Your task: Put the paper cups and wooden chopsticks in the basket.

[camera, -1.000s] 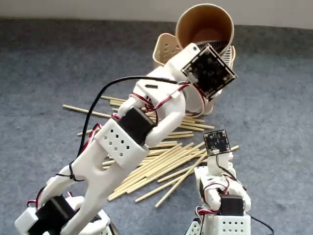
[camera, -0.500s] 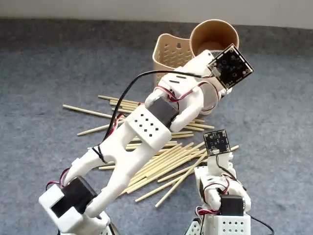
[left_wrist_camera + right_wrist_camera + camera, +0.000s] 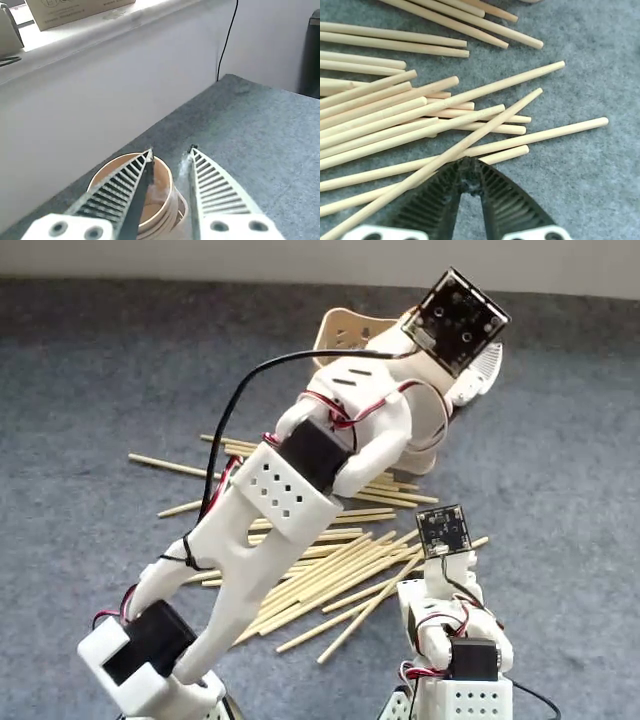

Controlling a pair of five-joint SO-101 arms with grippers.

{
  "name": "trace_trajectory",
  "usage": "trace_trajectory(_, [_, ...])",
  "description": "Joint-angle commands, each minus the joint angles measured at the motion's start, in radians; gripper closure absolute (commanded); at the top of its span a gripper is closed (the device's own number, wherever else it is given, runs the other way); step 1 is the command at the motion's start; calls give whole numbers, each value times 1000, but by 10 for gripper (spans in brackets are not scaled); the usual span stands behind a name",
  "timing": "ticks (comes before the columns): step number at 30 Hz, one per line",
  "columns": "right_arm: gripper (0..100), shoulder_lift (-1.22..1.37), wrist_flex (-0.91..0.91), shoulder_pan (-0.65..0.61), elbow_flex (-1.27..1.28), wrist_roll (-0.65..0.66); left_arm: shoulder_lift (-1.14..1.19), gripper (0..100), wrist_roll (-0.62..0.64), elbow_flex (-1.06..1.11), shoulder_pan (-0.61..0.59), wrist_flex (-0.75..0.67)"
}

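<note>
Left gripper (image 3: 170,150): two ribbed, tapering plastic fingers, parted, nothing clamped. They stand above a tan paper cup (image 3: 161,186), one finger seen against the round mouth and the other just beyond the rim. The cup sits directly under the fingertips, and ridged rims show low on its side. In the high view the left arm (image 3: 300,480) stretches over a beige perforated plastic basket (image 3: 345,335), which lies beneath the wrist. Whether the cup stands inside the basket cannot be told.

Chopsticks (image 3: 340,570): pale, smooth, round wooden sticks, loosely crossed in a flat scatter on grey, short-napped carpet (image 3: 90,390), between the two arms.

Right gripper (image 3: 470,175): ribbed dark fingers closed tip to tip, holding nothing, low over the scatter. Several chopsticks (image 3: 420,115) lie just ahead of the tips, and one slants across them.
</note>
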Motion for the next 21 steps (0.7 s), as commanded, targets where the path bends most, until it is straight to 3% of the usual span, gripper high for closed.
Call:
trace_trajectory(1, [992, -10, -21, 8, 154, 8, -12, 909, 14, -82, -16, 58])
trace_trajectory(7, [992, -10, -21, 8, 154, 8, 12, 995, 12, -8, -44, 61])
trace_trajectory(15, [992, -10, -21, 8, 154, 8, 102, 995, 12, 229, -67, -201])
trace_trajectory(21, [992, -10, -21, 8, 154, 8, 151, 995, 12, 306, -62, -276])
